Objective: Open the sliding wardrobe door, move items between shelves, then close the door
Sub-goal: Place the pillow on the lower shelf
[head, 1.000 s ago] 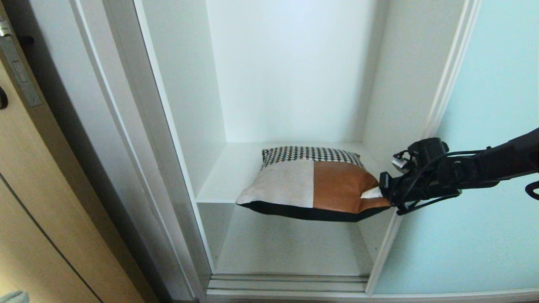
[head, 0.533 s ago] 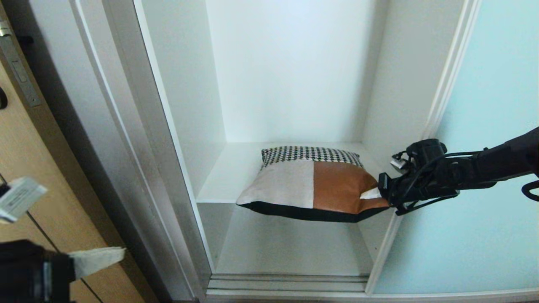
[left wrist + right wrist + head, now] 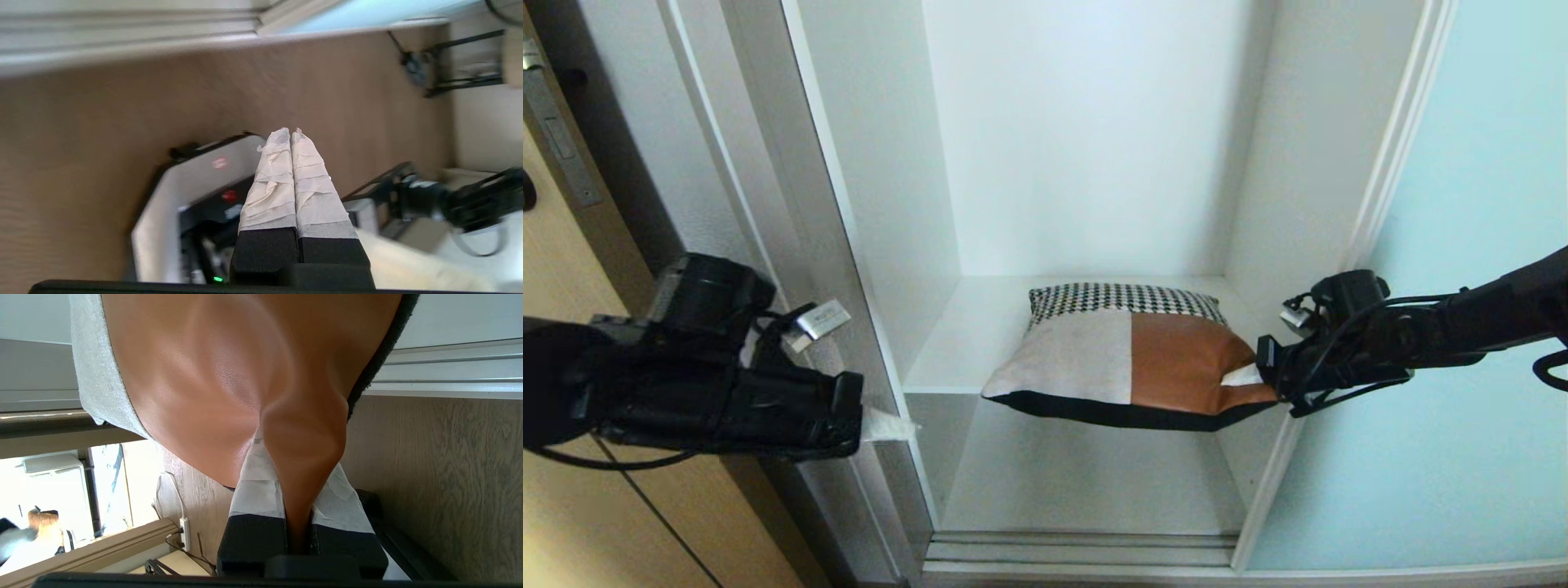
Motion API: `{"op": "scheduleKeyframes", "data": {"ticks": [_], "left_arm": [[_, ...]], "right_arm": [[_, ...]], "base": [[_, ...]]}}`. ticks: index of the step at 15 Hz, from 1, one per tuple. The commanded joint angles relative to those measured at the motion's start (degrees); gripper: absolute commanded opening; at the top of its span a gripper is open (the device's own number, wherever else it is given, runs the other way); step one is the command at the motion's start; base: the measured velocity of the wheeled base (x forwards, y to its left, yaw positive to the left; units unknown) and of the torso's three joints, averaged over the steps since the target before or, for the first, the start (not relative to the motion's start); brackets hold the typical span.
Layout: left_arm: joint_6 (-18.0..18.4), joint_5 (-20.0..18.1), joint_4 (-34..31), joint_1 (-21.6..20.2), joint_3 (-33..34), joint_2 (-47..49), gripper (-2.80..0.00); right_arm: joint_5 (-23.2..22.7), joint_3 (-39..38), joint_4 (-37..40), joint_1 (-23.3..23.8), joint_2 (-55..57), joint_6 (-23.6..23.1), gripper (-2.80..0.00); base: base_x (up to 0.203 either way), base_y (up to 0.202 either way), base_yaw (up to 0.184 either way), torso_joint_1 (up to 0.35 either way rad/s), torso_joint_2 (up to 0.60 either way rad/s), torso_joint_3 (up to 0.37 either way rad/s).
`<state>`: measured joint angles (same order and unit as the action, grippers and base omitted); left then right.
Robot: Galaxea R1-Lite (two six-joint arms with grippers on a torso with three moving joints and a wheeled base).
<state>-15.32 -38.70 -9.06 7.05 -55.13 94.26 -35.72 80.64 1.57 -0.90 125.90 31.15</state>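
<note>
Rust-orange leather at the near right corner of the soft patchwork cushion is being pinched by the right gripper, half over the white shelf edge, mid-transfer, while the left gripper, fingers together and empty, is seemingly heading for the cushion's left side next.

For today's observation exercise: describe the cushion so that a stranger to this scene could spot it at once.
Find the open white wardrobe beside the sliding wardrobe door of pale blue glass. At the front edge of its shelf is the cushion, its corner pinched by the right gripper. It alone is patterned: houndstooth, cream and rust-orange panels.
</note>
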Motion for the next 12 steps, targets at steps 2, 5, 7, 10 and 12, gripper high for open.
{"op": "scheduleKeyframes", "data": {"ticks": [2, 5, 7, 10, 12], "left_arm": [[-1.89, -1.18, -0.08, 0.89, -6.09, 11.65, -2.8], [-5.5, -1.15, -0.02, 0.83, -10.96, 17.11, 0.0], [-6.97, -1.28, 0.26, 0.75, -13.17, 19.45, 0.0], [-7.12, -1.36, 0.68, 0.78, -17.12, 22.98, 0.0], [-7.1, -1.38, 0.79, 0.78, -19.64, 25.49, 0.0]], "right_arm": [[-0.32, -0.13, 0.01, 0.11, 0.66, 0.23, -2.8], [-0.32, -0.13, -0.08, 0.11, 0.83, 0.23, -2.8], [-0.23, 0.04, -0.08, 0.11, 0.92, 0.23, -2.8], [-0.32, 0.31, -0.08, 0.64, 0.89, 0.23, -2.8], [-0.32, 0.48, -0.08, 0.64, 0.83, 0.23, -2.8]], "base": [[0.0, 0.0, 0.0, 0.0, 0.0, 0.0], [0.0, 0.0, 0.0, 0.0, 0.0, 0.0], [0.0, 0.0, 0.0, 0.0, 0.0, 0.0], [0.0, 0.0, 0.0, 0.0, 0.0, 0.0], [0.0, 0.0, 0.0, 0.0, 0.0, 0.0]]}}
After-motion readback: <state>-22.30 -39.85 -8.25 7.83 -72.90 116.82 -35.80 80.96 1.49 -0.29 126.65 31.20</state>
